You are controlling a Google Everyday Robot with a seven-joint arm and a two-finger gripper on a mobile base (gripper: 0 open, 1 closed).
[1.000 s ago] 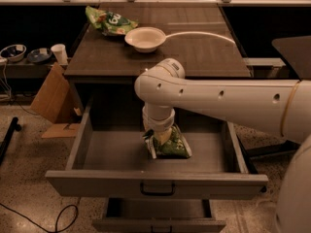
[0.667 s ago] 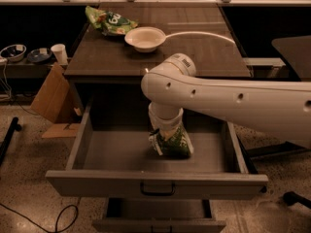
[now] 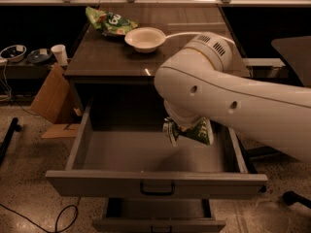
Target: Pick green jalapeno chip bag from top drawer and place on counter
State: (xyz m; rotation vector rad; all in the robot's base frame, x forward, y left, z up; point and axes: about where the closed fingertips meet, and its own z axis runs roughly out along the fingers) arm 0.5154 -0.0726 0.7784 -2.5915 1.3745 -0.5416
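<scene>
Currently, view: camera view, the only one.
Gripper: gripper [image 3: 181, 126] sits right of centre frame, largely masked by the white wrist housing; clamped on the green jalapeno chip bag [image 3: 190, 132].
Bag position: hanging clear of the floor of the top drawer [image 3: 155, 182], inside its right half, touching no wall.
Key relation: bag hangs directly beneath the gripper, long axis roughly left-to-right in frame; the counter [image 3: 104, 59] lies up-frame of it, beyond the drawer's back wall.
Counter load: white bowl [image 3: 145, 38] and brighter green bag [image 3: 109, 22] at upper centre-left; bare surface in front of the bowl.
Change from earlier frame: bag previously lay on the drawer floor; now it is lifted, and the arm has risen with it.
Judged next move: raise above the counter edge, then carry up-frame.
</scene>
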